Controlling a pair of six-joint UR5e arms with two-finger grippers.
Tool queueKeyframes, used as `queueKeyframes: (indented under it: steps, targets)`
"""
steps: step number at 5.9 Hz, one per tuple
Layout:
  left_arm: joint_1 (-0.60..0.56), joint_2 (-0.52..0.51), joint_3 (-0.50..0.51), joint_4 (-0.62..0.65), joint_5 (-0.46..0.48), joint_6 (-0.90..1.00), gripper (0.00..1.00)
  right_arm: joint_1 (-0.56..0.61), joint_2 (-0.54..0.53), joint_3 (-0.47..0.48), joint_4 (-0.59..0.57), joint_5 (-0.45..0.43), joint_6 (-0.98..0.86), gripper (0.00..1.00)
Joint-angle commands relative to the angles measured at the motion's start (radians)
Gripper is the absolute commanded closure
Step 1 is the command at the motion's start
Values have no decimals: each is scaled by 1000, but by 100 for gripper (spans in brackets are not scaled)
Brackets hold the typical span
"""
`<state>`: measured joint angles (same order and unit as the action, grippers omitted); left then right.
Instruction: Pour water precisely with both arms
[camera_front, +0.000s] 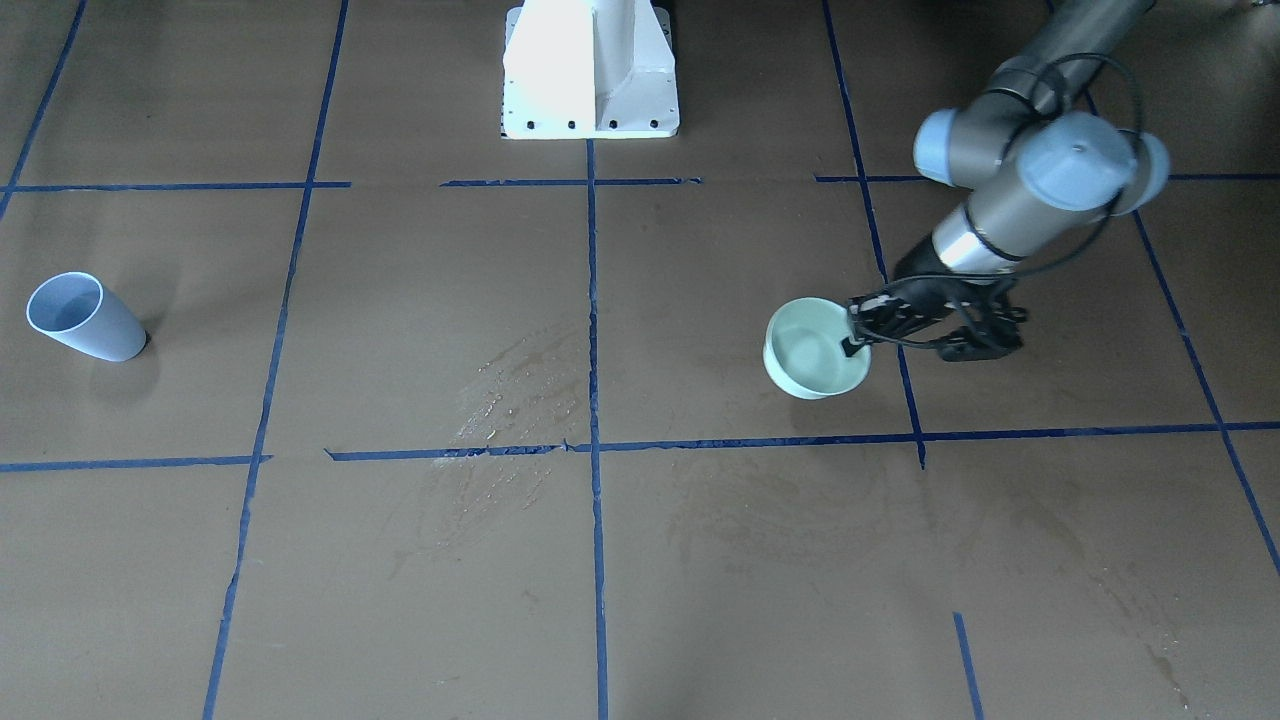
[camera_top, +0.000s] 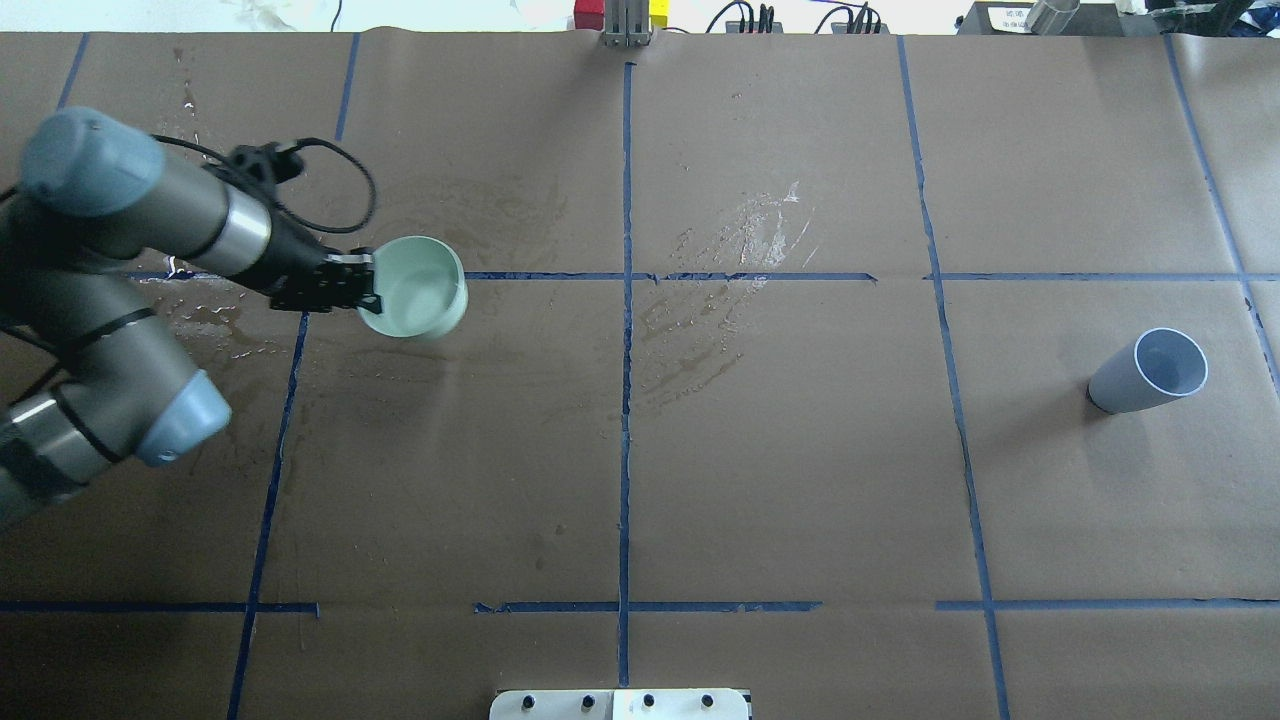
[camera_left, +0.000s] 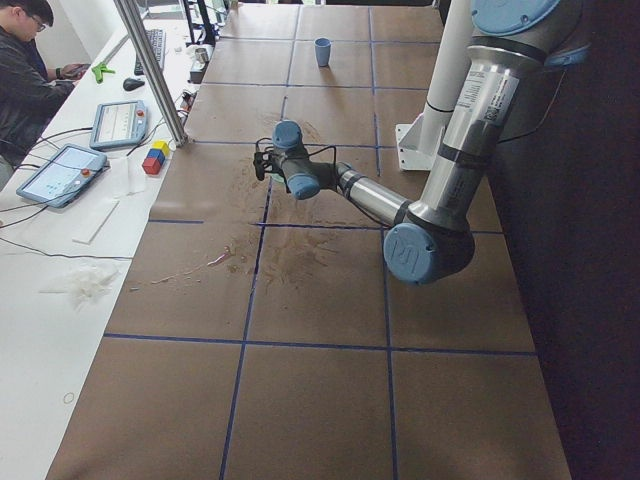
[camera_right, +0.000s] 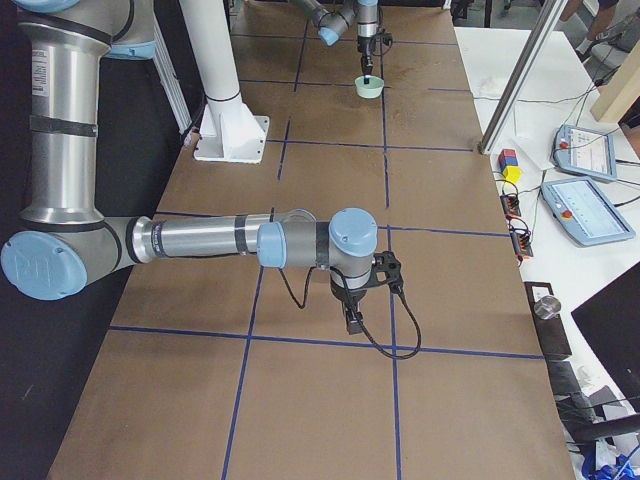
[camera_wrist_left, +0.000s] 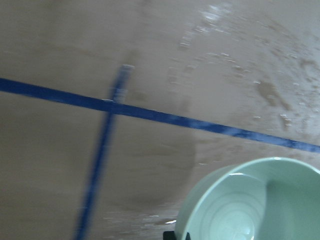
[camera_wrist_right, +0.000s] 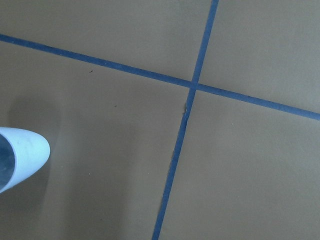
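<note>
The left gripper (camera_top: 370, 292) pinches the left rim of the pale green round plastic bowl (camera_top: 418, 290), one finger inside and one outside, on the left half of the brown paper-covered table (camera_top: 800, 480). A faint sheen inside suggests the water (camera_wrist_left: 240, 220) sits there. I judge the bowl light and stiff but slick when wet. A one-sided rim hold lets it tip and slosh, so it calls for slow moves. The grey-blue tapered plastic cup (camera_top: 1150, 372) stands upright at the right, well apart. The right gripper (camera_right: 352, 318) shows only from the side, and I cannot tell whether it is open.
</note>
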<state>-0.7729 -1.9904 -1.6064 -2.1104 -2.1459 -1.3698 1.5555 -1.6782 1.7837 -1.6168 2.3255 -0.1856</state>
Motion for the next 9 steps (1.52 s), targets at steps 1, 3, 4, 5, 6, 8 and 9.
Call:
queueKeyframes:
  steps: [1,3,4,5,6,8,9]
  targets:
    - [197,-230,25,227,189,-127,99,0,0,-1,0,0,0,0]
    - [228,-347,164,219,236,-181,99,0,0,-1,0,0,0,0]
    - [228,-344,171,219,235,-178,98,0,1,-1,0,0,0,0]
    - [228,-341,172,217,235,-175,93,0,2,-1,0,0,0,0]
    - [228,-343,184,217,235,-173,84,0,0,-1,0,0,0,0]
    - [228,-341,178,228,239,-128,23,0,2,2,1,0,0,0]
    - [215,-334,155,237,239,-121,0,-2,2,5,1,6,0,0]
